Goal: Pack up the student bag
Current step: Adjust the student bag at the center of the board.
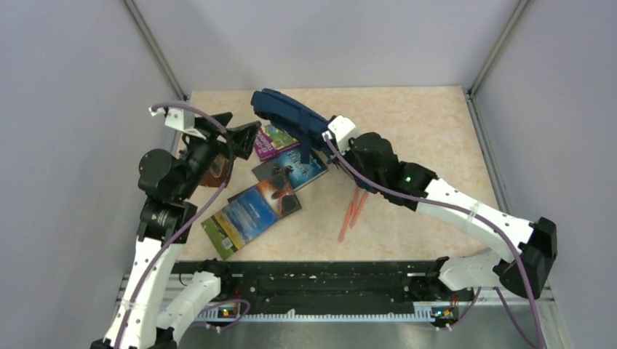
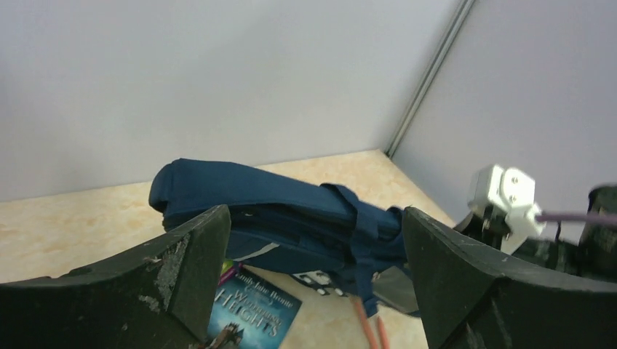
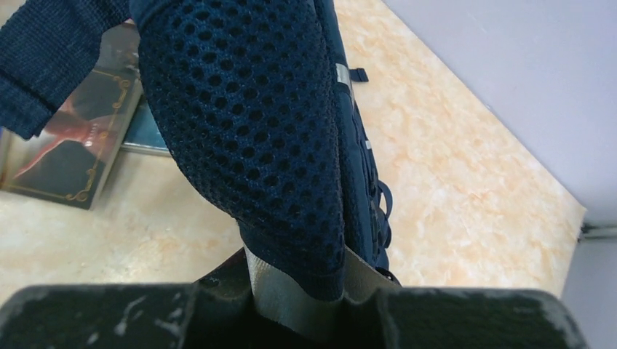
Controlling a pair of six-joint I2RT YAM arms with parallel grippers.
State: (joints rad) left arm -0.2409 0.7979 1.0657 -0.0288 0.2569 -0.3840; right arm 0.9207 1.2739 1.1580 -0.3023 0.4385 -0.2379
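Left claw (image 2: 314,251) gapes, right claw (image 3: 295,309) clamps tight.

- My right gripper (image 3: 298,309): the fingers are cut off by the lower edge of its wrist view. From above, the tips are hidden behind the bag (image 1: 291,116).
- Bag: its mesh strap (image 3: 247,131) fills my right wrist view, and most of the rest is out of frame.
- My left gripper (image 2: 313,240): both fingers run off the bottom edge.
- Purple book (image 1: 273,139): the far side is hidden by the bag.
- Brown book (image 1: 216,173): mostly behind my left arm (image 1: 167,182).
- Orange sticks (image 1: 354,211): too small to identify.
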